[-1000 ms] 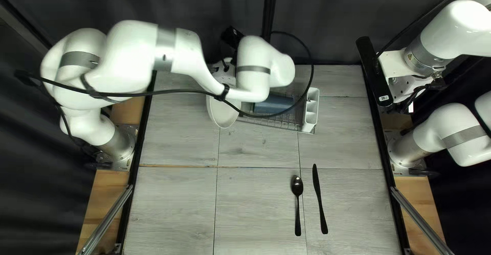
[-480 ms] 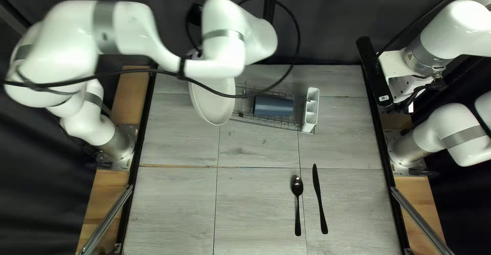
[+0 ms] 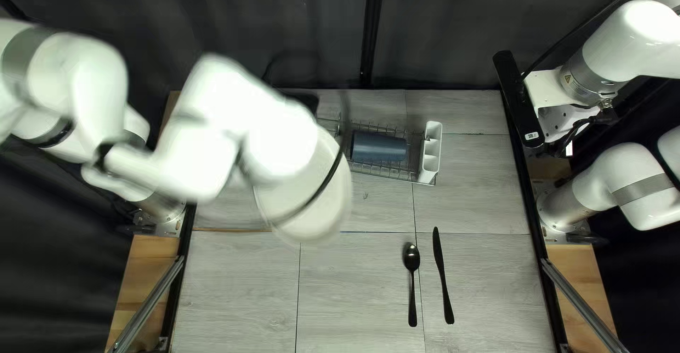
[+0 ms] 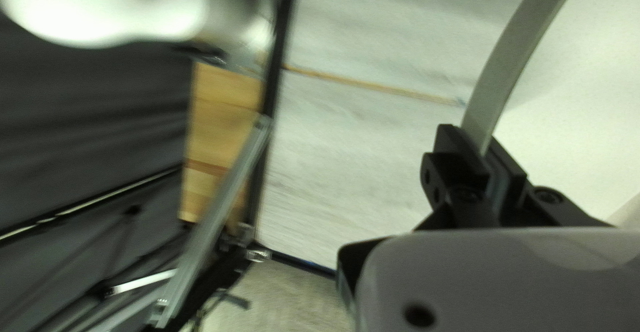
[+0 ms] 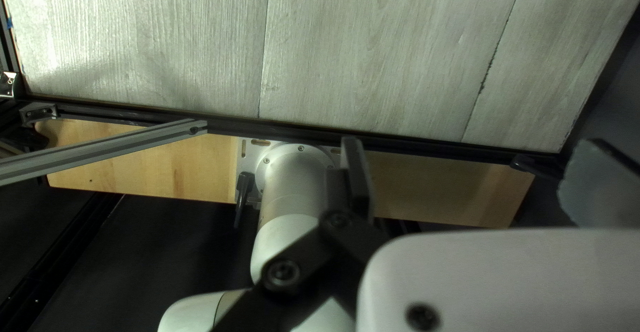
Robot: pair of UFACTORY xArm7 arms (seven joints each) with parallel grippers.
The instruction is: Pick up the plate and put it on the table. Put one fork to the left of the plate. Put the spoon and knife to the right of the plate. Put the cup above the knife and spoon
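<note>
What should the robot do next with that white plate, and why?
I'd probably ease the plate toward the table beside the spoon, on the side away from the knife. My left hand grips its rim, and both utensils already lie where they'd end up right of it.

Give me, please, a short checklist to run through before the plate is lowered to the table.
1. Left claw gripping plate: ok, shut on its rim.
2. Spoon and knife on table: ok, side by side.
3. Cup out of rack: not ok, lying inside.
4. Fork located: cannot tell, none in sight.
5. Right claw away from plate: ok, open.
6. Plate's exact height above table: cannot tell.
</note>
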